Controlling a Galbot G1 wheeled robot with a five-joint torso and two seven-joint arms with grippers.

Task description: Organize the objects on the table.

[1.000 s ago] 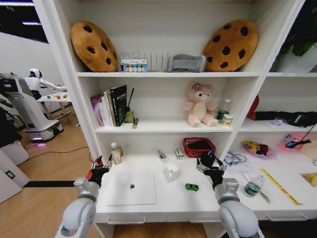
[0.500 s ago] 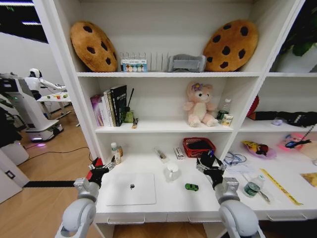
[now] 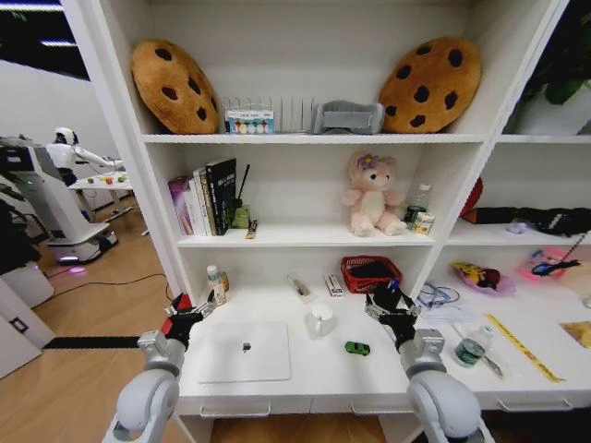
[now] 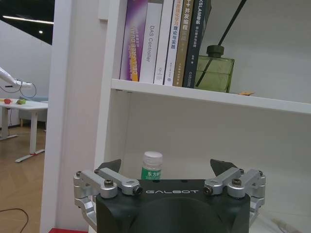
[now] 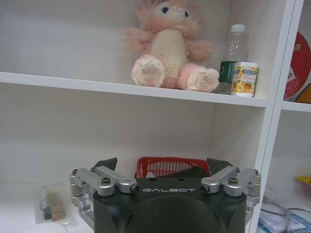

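Both jaws are wide open and hold nothing. The left gripper and right gripper hang above the table, with the laptop and green toy car between them.

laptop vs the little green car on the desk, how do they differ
The laptop is a wide, flat, silver-white slab lying closed at the desk's left front, near the left tool. The green toy car is tiny, raised and bright green, sitting further right, near the right tool. The laptop is plain with one small dark mark in its middle; the car has dark wheels. Both rest untouched on the white desk.
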